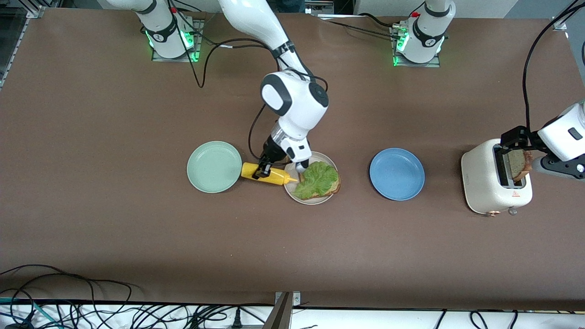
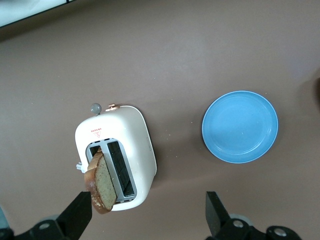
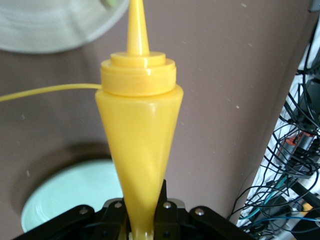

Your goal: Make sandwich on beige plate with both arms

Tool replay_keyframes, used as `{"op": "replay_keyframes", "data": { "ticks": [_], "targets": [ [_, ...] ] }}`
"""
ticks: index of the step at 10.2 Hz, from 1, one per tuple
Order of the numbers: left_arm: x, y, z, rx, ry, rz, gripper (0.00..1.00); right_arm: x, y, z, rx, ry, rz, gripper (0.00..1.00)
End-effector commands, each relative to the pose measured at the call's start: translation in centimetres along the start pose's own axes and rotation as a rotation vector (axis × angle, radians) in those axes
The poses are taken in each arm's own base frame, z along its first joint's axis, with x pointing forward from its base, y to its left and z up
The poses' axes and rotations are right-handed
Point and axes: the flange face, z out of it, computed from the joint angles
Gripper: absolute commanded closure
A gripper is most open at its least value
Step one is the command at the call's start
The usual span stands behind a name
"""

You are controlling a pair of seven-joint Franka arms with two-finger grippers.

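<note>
My right gripper [image 1: 264, 172] squeezes the yellow bottle [image 1: 267, 174] – its tip points at the lettuce [image 1: 318, 179] and bread [image 1: 332, 187] on the beige plate [image 1: 327, 160]. My left gripper [image 2: 147, 212] hangs wide open over the toaster [image 1: 480, 183] – a bread slice [image 2: 102, 182] sticks up from it.

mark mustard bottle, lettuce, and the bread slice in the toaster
mustard bottle [image 1: 269, 175], front view, yellow body beside the right hand's grip.
lettuce [image 1: 318, 179], front view, middle of the leaf on the beige plate.
bread slice [image 2: 102, 180], left wrist view, cut face sticking out of the toaster slot.
</note>
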Motion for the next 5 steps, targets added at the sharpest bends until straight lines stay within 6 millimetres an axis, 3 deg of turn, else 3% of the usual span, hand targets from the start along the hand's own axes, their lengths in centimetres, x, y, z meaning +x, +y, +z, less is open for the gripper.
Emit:
{"op": "replay_keyframes", "data": {
  "ticks": [1, 2, 4, 5],
  "targets": [
    [-0.4, 0.1, -0.3, -0.02, 0.0, -0.003, 0.0, -7.2, 6.6, -1.3, 0.161, 0.072, 0.017, 1.0],
    [-0.5, 0.1, -0.4, -0.019, 0.001, -0.003, 0.0, -11.1, 9.8, -0.7, 0.25, 0.141, 0.047, 1.0],
    [-0.5, 0.1, -0.4, -0.019, 0.001, 0.0, 0.0, -19.7, 14.9, 3.5, 0.461, 0.291, 0.117, 1.0],
    [-0.4, 0.1, -0.3, -0.02, 0.0, 0.0, 0.0, -23.5, 16.5, 6.0, 0.556, 0.386, 0.136, 1.0]
  ]
}}
